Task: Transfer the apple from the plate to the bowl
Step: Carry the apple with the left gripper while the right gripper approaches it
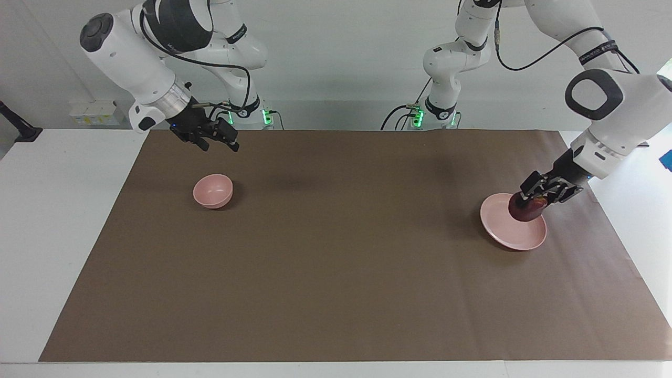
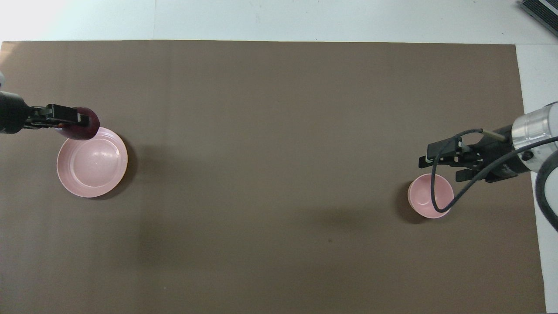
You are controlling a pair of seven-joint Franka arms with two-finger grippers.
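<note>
The dark red apple is gripped by my left gripper, which is shut on it and holds it high above the edge of the wide pale pink plate at the left arm's end of the table. In the overhead view the apple and left gripper show over the plate's rim. The small deep pink bowl stands empty at the right arm's end; it also shows in the overhead view. My right gripper hangs open and empty in the air above and beside the bowl, also seen from overhead.
A brown mat covers most of the white table. A black cable from the right arm loops over the bowl in the overhead view.
</note>
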